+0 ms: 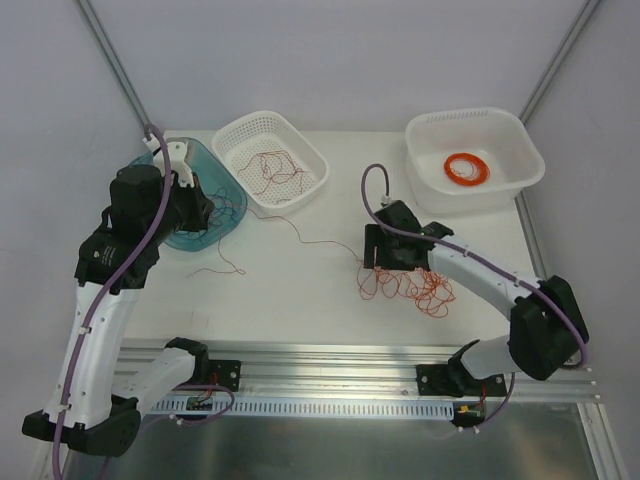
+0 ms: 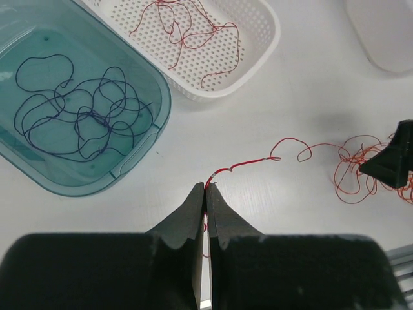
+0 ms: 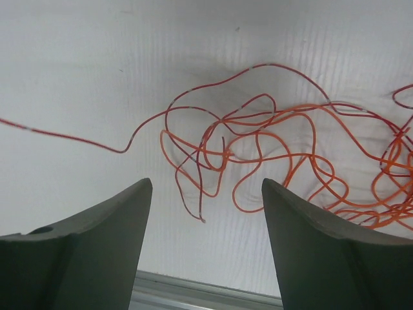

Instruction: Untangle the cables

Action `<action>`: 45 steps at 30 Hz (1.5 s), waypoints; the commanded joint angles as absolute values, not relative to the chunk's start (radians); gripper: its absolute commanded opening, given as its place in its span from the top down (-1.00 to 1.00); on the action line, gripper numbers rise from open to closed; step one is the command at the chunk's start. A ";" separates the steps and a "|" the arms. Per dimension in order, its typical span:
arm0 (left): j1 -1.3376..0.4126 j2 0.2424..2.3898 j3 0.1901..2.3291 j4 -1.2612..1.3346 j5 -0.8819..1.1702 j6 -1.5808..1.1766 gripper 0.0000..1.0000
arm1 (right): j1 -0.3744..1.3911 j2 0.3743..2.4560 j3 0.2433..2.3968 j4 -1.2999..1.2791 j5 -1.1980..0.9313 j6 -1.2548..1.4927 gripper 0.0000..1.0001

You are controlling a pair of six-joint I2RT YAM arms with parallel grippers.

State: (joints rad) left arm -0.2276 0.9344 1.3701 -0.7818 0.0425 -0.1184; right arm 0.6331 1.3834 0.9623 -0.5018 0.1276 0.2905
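A tangle of orange and red cables (image 1: 412, 287) lies on the table right of centre. My right gripper (image 1: 384, 262) hovers over the tangle's left side, and in the right wrist view it (image 3: 206, 182) is open, with loose cable ends (image 3: 213, 161) below and nothing between its fingers. My left gripper (image 2: 206, 185) is shut on one end of a red cable (image 2: 248, 163). That cable runs right across the table to the tangle (image 2: 361, 171). In the top view the left gripper (image 1: 212, 212) sits by the teal bin.
A teal bin (image 2: 151, 139) at the left holds dark navy cables (image 2: 84, 110). A white perforated basket (image 1: 305, 190) holds red cables (image 1: 270, 170). A white tub (image 1: 520, 180) at the back right holds an orange coil (image 1: 467, 169). A metal rail (image 1: 330, 365) runs along the near edge.
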 commanded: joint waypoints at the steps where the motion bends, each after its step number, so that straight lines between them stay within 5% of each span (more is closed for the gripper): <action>1: -0.224 0.914 1.391 -0.739 0.008 -0.123 1.00 | 0.664 1.459 1.014 -0.477 0.189 0.379 -0.43; 9: -0.224 0.908 1.454 -0.767 -0.141 -0.091 1.00 | 0.658 1.591 0.996 -0.465 0.304 0.388 0.08; 13: -0.222 0.920 1.506 -0.787 -0.274 -0.057 1.00 | 0.603 1.572 0.928 -0.466 0.334 0.368 0.55; 21: -0.221 0.986 1.597 -0.833 -0.581 -0.009 1.00 | 0.283 1.342 0.833 -0.549 0.313 0.298 0.96; 29: -0.221 1.008 1.641 -0.851 -0.592 0.003 1.00 | 0.074 1.161 0.902 -0.652 0.222 0.258 0.99; 39: -0.213 1.023 1.669 -0.861 -0.697 0.030 1.00 | 0.002 1.219 0.884 -0.649 0.181 0.268 0.96; 45: -0.170 1.014 1.707 -0.857 -0.792 0.071 1.00 | -0.259 1.301 0.803 -0.589 -0.055 0.339 0.95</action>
State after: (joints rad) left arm -0.1871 1.0256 1.6524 -0.8700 -0.7143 0.0360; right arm -0.1593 1.2736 0.8482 -0.6098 0.0811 0.2886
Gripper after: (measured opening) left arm 0.008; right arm 0.040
